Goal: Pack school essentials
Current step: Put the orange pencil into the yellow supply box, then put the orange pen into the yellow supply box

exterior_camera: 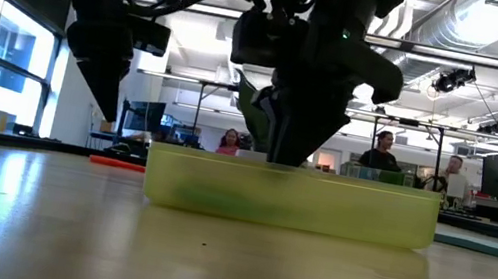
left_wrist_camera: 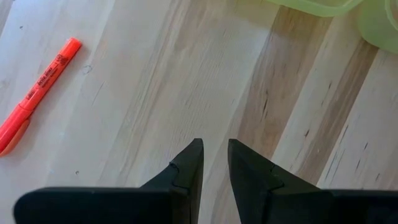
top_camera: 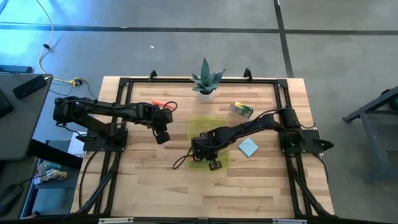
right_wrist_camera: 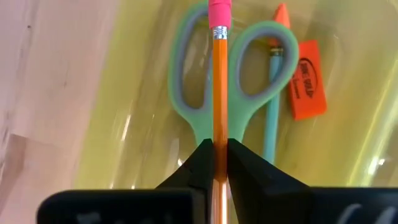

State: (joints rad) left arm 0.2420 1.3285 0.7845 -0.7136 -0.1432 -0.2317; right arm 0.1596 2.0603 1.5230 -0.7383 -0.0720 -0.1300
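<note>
A yellow-green see-through tray [top_camera: 214,124] sits mid-table. In it lie green-handled scissors [right_wrist_camera: 199,93], a light blue pencil [right_wrist_camera: 271,106] and an orange-red eraser [right_wrist_camera: 308,78]. My right gripper [right_wrist_camera: 220,149] reaches down into the tray [exterior_camera: 289,202], shut on an orange pencil [right_wrist_camera: 219,81] with a pink eraser tip. My left gripper [left_wrist_camera: 215,155] hangs over bare wood left of the tray [top_camera: 163,134], its fingers a little apart with nothing between them. An orange highlighter [left_wrist_camera: 38,93] lies on the table beyond it. My right gripper pinches the orange pencil's shaft [right_wrist_camera: 219,134] between its two fingertips, well back from the pink eraser end [right_wrist_camera: 219,9]. The fingers come from above, pointing steeply down. The pencil runs out over the scissors' handles; whether it rests on them I cannot tell.
A spiky green plant in a white pot [top_camera: 206,84] stands at the far edge. A green-yellow crayon box [top_camera: 241,110] and a blue note pad [top_camera: 248,147] lie right of the tray. A black frame rims the table. People show in the room behind [exterior_camera: 384,152].
</note>
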